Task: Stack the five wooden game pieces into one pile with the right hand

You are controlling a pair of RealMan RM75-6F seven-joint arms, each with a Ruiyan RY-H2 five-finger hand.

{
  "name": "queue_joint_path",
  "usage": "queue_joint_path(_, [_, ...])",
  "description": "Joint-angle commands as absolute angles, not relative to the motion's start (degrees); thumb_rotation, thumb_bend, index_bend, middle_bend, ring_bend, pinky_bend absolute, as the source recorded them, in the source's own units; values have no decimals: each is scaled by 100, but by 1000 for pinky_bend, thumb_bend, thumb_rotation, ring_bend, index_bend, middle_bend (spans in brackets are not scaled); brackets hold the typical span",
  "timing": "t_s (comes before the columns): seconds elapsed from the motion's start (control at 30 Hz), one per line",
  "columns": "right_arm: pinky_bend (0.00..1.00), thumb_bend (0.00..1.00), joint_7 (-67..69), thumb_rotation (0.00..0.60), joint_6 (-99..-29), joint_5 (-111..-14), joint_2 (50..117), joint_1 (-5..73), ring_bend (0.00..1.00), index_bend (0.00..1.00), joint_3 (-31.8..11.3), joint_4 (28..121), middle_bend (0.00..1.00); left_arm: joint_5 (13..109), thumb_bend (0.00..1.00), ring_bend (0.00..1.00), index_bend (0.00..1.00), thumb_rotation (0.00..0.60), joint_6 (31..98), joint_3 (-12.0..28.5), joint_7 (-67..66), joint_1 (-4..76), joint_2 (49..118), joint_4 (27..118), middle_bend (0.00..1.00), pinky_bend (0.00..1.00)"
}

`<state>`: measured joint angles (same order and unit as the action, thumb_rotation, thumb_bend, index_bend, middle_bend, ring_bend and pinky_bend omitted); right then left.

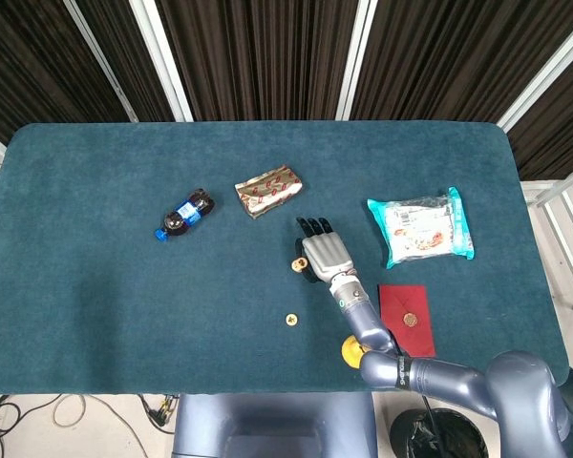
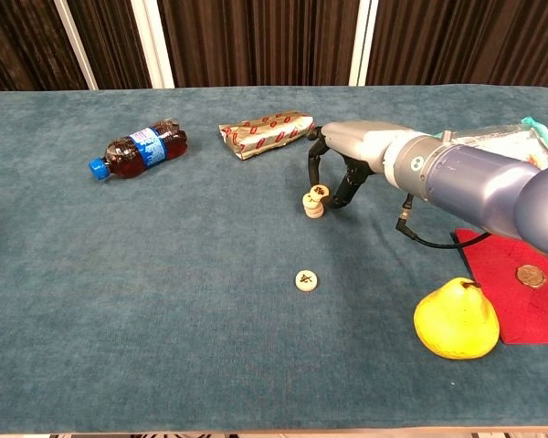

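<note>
Chest view: right hand (image 2: 340, 164) fingers (image 2: 311, 162) pinch the top piece (image 2: 318, 192) onto the pile (image 2: 312, 208)

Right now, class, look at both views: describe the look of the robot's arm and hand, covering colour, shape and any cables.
Only the right arm shows: thick, rounded, glossy blue-grey segments narrowing toward the wrist. A thin black cable loops below the forearm. The right hand has a pale silver-grey back and slim dark fingers. No readable markings show. The left arm is out of view.
</note>
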<state>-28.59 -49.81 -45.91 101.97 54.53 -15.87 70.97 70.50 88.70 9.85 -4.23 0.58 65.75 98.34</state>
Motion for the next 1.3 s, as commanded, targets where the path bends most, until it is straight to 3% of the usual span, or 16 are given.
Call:
queue_joint_path(0.03, [0,423,-2845,600,-4985,-4599,10192,5455,0,526,-1587,7106,0,7051,603,0,99,600,8873,987,-423,58,6577,9837,0,0])
queue_joint_path(1.3, [0,424,-2930,600,-5016,-4471,10246,5517,0,464,-1537,7106,0,7061,603,0,99,600,8875,983,-446,63,6582,9828,0,0])
